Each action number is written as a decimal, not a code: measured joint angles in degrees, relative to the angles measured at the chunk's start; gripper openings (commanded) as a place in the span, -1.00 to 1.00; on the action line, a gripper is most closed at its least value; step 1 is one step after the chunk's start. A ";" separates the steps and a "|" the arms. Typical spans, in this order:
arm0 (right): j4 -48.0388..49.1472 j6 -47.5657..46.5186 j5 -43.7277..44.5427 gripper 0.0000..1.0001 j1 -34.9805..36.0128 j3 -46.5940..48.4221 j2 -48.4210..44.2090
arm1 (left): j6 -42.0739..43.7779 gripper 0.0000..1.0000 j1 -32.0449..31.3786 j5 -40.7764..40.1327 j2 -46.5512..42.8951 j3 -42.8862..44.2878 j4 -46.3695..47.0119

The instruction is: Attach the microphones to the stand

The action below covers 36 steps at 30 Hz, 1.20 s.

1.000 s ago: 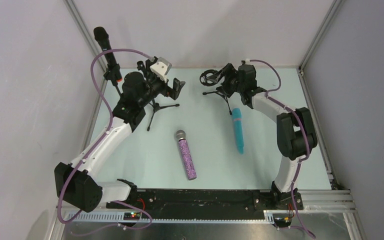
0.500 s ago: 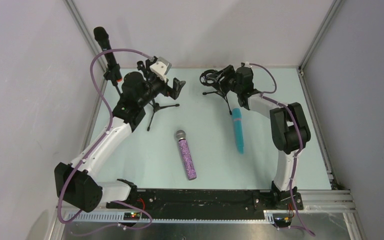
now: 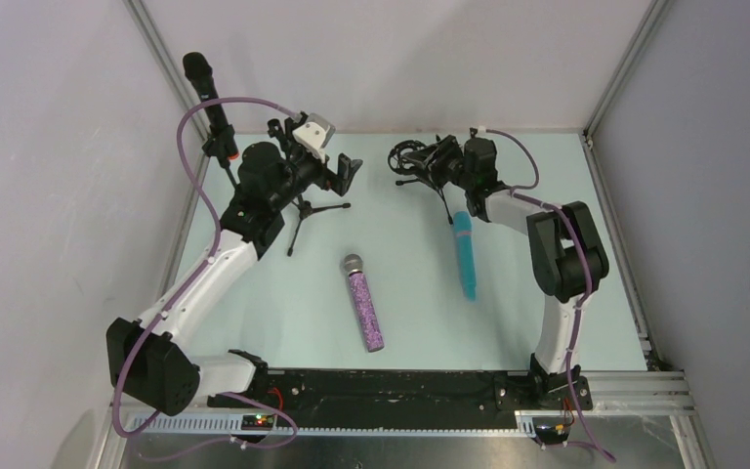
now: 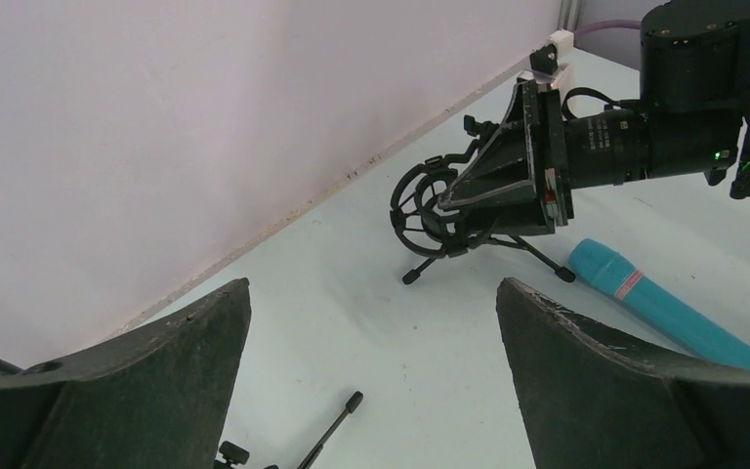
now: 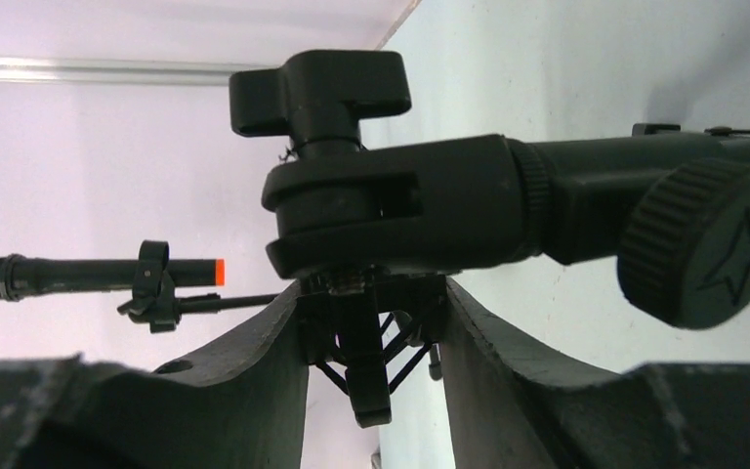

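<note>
The long black microphone (image 3: pixel 207 98) with its orange ring sits clipped in the left stand (image 3: pixel 303 208) at the back left; the right wrist view also shows this microphone (image 5: pixel 88 274). The purple glitter microphone (image 3: pixel 364 305) and the turquoise microphone (image 3: pixel 464 256) lie flat on the table. My right gripper (image 3: pixel 437 161) is shut on the shock mount of the small right stand (image 3: pixel 408 156), its fingers (image 5: pixel 273 342) pressed against the mount's bracket (image 5: pixel 371 322). My left gripper (image 3: pixel 349 168) hangs open beside the left stand, with nothing between its fingers (image 4: pixel 186 352).
White walls and aluminium posts (image 3: pixel 161 59) close in the pale green table (image 3: pixel 283 293) at the back and on both sides. A purple cable (image 3: pixel 195 156) loops over the left arm near the black microphone. A tripod leg (image 4: pixel 337 425) lies just below my left gripper.
My right gripper has moved left onto the right stand's shock mount and closed on it, and the stand has shifted slightly. The left arm has not moved.
</note>
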 measured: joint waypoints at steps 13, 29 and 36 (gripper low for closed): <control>-3.52 -2.54 -8.17 -0.46 1.14 -4.26 -5.35 | 0.00 0.97 0.00 -0.02 -0.04 0.00 0.70; -6.19 -5.38 -11.98 -0.46 6.23 -14.58 -18.40 | 0.07 0.97 0.00 -0.09 -0.04 -0.15 0.72; -6.58 -6.78 -11.54 -0.39 6.99 -17.44 -21.20 | 0.09 0.97 0.00 -0.09 -0.04 -0.17 0.72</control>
